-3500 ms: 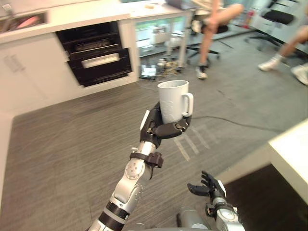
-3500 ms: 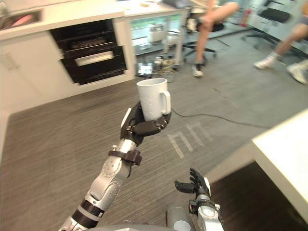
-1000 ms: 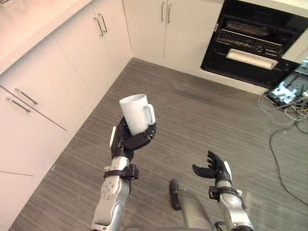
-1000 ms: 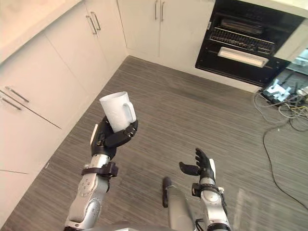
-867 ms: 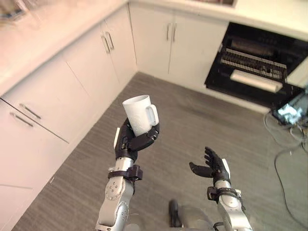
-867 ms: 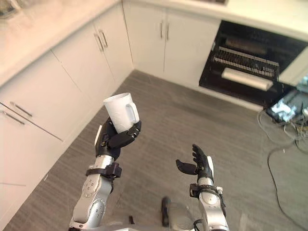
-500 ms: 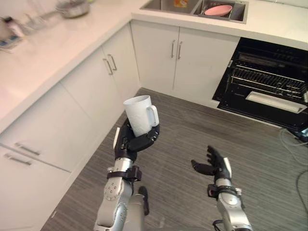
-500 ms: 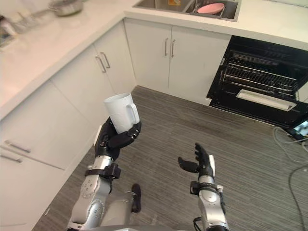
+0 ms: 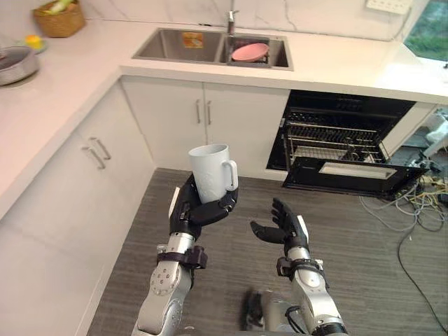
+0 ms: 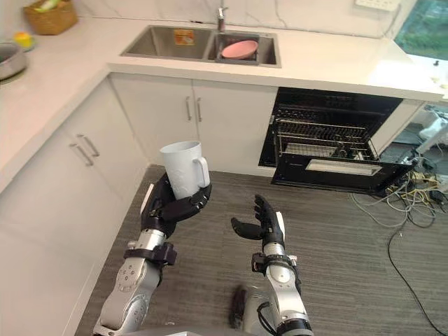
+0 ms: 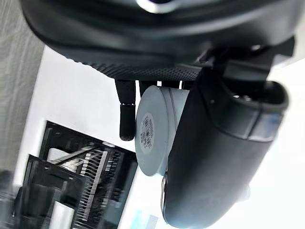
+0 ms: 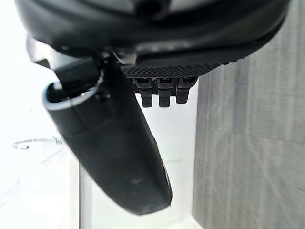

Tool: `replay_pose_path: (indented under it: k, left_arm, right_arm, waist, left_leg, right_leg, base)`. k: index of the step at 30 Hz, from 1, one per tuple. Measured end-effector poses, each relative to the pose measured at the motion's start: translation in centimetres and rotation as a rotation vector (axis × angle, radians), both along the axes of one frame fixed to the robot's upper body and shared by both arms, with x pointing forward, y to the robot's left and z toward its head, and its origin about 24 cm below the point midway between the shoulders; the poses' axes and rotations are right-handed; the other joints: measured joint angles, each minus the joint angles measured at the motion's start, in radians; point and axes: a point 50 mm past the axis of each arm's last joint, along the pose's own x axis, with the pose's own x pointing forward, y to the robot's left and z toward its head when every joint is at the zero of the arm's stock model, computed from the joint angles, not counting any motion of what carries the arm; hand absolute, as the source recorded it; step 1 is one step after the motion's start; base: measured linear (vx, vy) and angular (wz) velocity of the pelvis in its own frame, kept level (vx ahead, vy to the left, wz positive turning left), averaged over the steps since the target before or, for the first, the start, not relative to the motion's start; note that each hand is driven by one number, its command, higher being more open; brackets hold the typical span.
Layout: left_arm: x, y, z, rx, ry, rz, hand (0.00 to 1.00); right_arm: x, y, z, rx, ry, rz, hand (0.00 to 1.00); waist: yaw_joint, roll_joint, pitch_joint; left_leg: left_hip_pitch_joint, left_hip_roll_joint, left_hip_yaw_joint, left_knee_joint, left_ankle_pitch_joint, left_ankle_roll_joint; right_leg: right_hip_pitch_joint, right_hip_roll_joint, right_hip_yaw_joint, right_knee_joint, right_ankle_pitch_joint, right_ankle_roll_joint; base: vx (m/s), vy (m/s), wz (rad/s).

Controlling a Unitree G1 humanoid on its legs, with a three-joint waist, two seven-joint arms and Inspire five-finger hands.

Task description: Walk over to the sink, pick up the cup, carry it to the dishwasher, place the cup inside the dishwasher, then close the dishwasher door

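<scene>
Cam view is swinging round vs half a sec ago, so the whole kitchen corner is now sitting in front of me, while the cup (image 9: 210,171) is staying put in the left hand (image 9: 199,210). That hand is gripping the cup w/ fingers curled round its lower body and thumb wrapping the other side; the cup is riding upright, handle pointing to the robot's right, up in the air over the grey floor (image 9: 231,294) and touching nothing else. In the left wrist view I'm looking at the cup's round base w/ a small sticker on it, the thumb (image 11: 224,143) lying across it, and dark racks showing beyond. The right hand (image 9: 280,227) is hovering just beside the cup, slightly lower, empty, fingers (image 12: 159,93) relaxed and spread, thumb sticking out toward the cup. Ahead and to the right the dishwasher (image 9: 336,133) is standing w/ its door (image 9: 353,173) dropped open and wire racks showing inside. The sink (image 9: 164,43) is sitting in the white desk (image 9: 336,59) left of the dishwasher, a pink bowl (image 9: 250,52) lying in its right basin. A basket (image 9: 61,19) and a metal pan (image 9: 14,66) are resting on the desk's left run. Loose cables (image 9: 413,203) are trailing on the floor by the dishwasher's right side.
</scene>
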Motion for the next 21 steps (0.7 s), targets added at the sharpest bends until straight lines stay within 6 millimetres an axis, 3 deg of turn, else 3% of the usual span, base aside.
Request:
replay_pose_path:
  k: [1,2,3,4,5,7,9,10,12,13,14,15,16,17,20,21]
  left_arm:
    - [0.1,0.0,-0.4,-0.002,0.017,0.008,0.30]
    - [0.2,-0.2,-0.9,0.000,0.044,0.005,0.30]
    - [0.1,-0.3,-1.2,-0.001,0.059,0.006,0.30]
    - [-0.1,-0.3,-1.5,-0.007,0.074,0.008,0.30]
    - [-0.2,-0.5,-1.6,-0.012,0.079,0.007,0.30]
    - [-0.2,-0.7,-1.3,-0.016,0.066,-0.002,0.30]
    - [-0.2,-0.7,-1.3,-0.012,0.064,-0.004,0.30]
    - [-0.2,-0.7,-1.3,-0.011,0.065,-0.004,0.30]
    - [-0.2,-0.6,-1.3,-0.007,0.065,-0.001,0.30]
    - [-0.2,-0.6,-1.3,-0.007,0.065,0.001,0.30]
    - [-0.1,-0.5,-1.3,-0.009,0.062,0.007,0.30]
    - [-0.1,-0.5,-1.2,-0.014,0.059,0.016,0.30]
    - [-0.1,-0.1,-1.3,0.004,0.061,0.022,0.30]
    - [0.0,0.3,-1.2,0.017,0.061,0.035,0.30]
    - [0.0,0.8,-1.2,0.032,0.064,0.059,0.30]
    - [0.0,0.9,-1.2,0.037,0.063,0.065,0.30]
  right_arm:
    - [0.0,-0.2,0.5,-0.004,-0.021,-0.006,0.90]
    - [-0.2,-0.5,1.0,-0.008,-0.044,-0.021,0.90]
    - [-0.4,-0.6,1.3,-0.008,-0.057,-0.028,0.90]
    - [-0.6,-0.5,2.0,-0.007,-0.089,-0.032,0.90]
    - [-0.8,-0.4,3.3,0.002,-0.152,-0.042,0.90]
    - [-0.3,-0.3,5.5,0.010,-0.267,-0.051,0.90]
    - [0.5,-0.1,7.3,0.024,-0.366,-0.041,0.90]
    - [0.7,-0.1,7.4,0.025,-0.372,-0.039,0.90]
    - [0.8,-0.2,7.3,0.049,-0.369,-0.040,0.90]
    - [0.8,-0.2,7.2,0.052,-0.363,-0.041,0.90]
    - [0.7,-0.4,7.1,0.044,-0.356,-0.034,0.90]
    - [0.7,-0.6,6.9,0.038,-0.349,-0.023,0.90]
    - [0.5,-0.3,6.5,0.069,-0.331,-0.029,0.90]
    - [0.3,0.1,6.3,0.097,-0.323,-0.021,0.90]
    - [0.4,1.3,6.8,0.154,-0.340,0.028,0.90]
    - [0.5,2.0,6.8,0.178,-0.343,0.051,0.90]
  waist:
    - [-0.002,0.007,0.001]
    - [-0.004,0.009,0.003]
    - [-0.003,0.010,0.004]
    - [0.001,0.012,0.006]
    - [0.013,0.014,0.007]
    - [0.025,0.012,0.006]
    - [0.032,0.010,0.008]
    - [0.036,0.010,0.008]
    - [0.046,0.005,0.012]
    - [0.046,0.007,0.012]
    - [0.047,0.027,0.008]
    - [0.051,0.043,0.016]
    - [0.051,0.016,0.016]
    - [0.045,-0.007,0.008]
    - [0.054,-0.015,0.007]
    - [0.055,-0.020,0.011]
  left_leg:
    - [-0.008,0.020,-0.031,0.052,0.011,-0.018]
    - [-0.043,0.051,-0.067,0.198,0.044,-0.039]
    - [-0.069,0.074,-0.082,0.302,0.081,-0.037]
    - [-0.121,0.113,-0.104,0.480,0.183,-0.030]
    - [-0.188,0.154,-0.124,0.668,0.227,-0.030]
    - [-0.296,0.173,-0.139,0.792,0.186,-0.018]
    - [-0.405,0.155,-0.153,0.706,0.112,0.019]
    - [-0.421,0.141,-0.164,0.652,0.100,0.022]
    - [-0.444,0.052,-0.271,0.365,0.093,0.011]
    - [-0.444,0.033,-0.307,0.289,0.103,0.003]
    - [-0.422,0.009,-0.385,0.114,0.158,-0.010]
    - [-0.386,0.008,-0.412,0.055,0.305,-0.018]
    - [-0.373,-0.013,-0.381,0.072,0.284,0.021]
    - [-0.379,-0.033,-0.357,0.089,0.261,0.039]
    - [-0.364,-0.045,-0.257,0.133,0.191,0.084]
    - [-0.336,-0.047,-0.219,0.123,0.180,0.095]
  right_leg:
    - [0.019,0.019,0.002,-0.004,-0.022,0.000]
    - [0.071,0.046,0.001,-0.030,-0.041,-0.007]
    - [0.112,0.062,0.004,-0.057,-0.046,-0.008]
    - [0.183,0.087,0.021,-0.107,-0.049,-0.010]
    - [0.266,0.111,0.053,-0.168,-0.049,-0.009]
    - [0.341,0.118,0.109,-0.228,-0.050,-0.009]
    - [0.393,0.098,0.190,-0.265,-0.053,-0.003]
    - [0.399,0.091,0.212,-0.267,-0.056,0.001]
    - [0.421,0.049,0.294,-0.260,-0.085,0.050]
    - [0.426,0.041,0.310,-0.256,-0.095,0.066]
    - [0.425,0.036,0.348,-0.231,-0.125,0.102]
    - [0.422,0.042,0.388,-0.192,-0.168,0.134]
    - [0.422,0.015,0.415,-0.170,-0.191,0.143]
    - [0.409,-0.017,0.431,-0.153,-0.211,0.166]
    - [0.338,-0.054,0.465,-0.022,-0.232,0.187]
    - [0.288,-0.068,0.451,0.083,-0.229,0.209]
  base:
    - [0.54,-0.114,-0.28]
    - [0.53,-0.157,-0.21]
    - [0.53,-0.148,-0.29]
    - [0.53,-0.101,-0.51]
    - [0.49,-0.032,-0.80]
    - [0.42,0.009,-0.80]
    - [0.36,0.100,-0.91]
    - [0.32,0.181,-1.00]
    - [0.38,0.301,-0.90]
    - [0.32,0.286,-0.82]
    - [0.30,0.336,-0.90]
    - [0.29,0.345,-0.98]
    - [0.34,0.387,-0.74]
    - [0.22,0.227,-0.50]
    - [0.25,0.256,-0.88]
    - [0.17,0.166,-0.91]
